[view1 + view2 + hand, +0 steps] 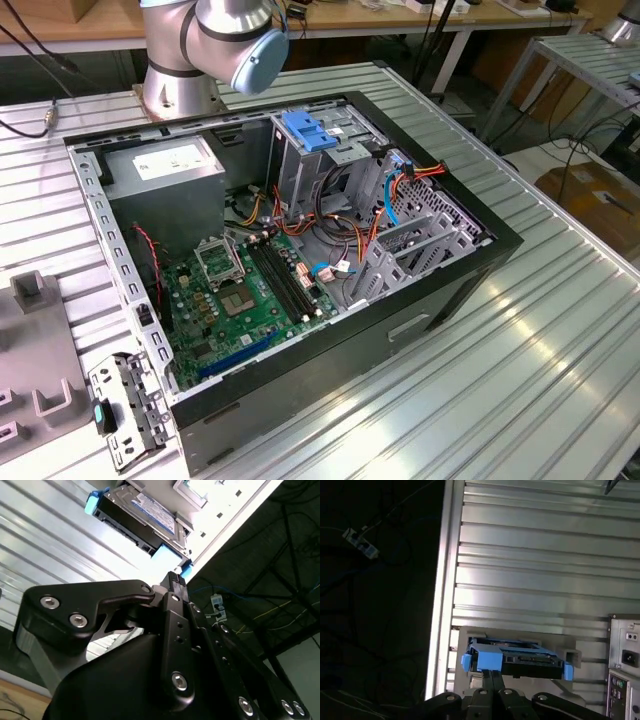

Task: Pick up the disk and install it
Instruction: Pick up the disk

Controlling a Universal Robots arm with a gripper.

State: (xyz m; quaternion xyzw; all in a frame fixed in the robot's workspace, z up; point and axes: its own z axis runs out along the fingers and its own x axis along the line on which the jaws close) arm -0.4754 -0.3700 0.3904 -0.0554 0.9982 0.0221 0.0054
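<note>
The disk [145, 510] [525, 657] is a flat silver-grey drive with a blue-banded label and blue plastic side rails. It rests in a pale grey holder [570, 655] close to the table's edge. In both wrist views my gripper [175, 577] [491, 675] is shut, its two thin black fingers pressed together. The tips sit well above the disk's blue end rail [167, 555], and nothing shows between them. In the exterior view the open computer case [480, 265] lies on the table with its metal drive cage [320, 150] under a blue plastic top.
A grey power-supply box [165, 165] and the green motherboard [240, 290] fill the case, with loose cables [400, 190] by the cage. The arm's base [180, 85] stands behind the case. The table edge [442, 580] drops to a dark floor. The case's rear panel [625, 655] is beside the holder.
</note>
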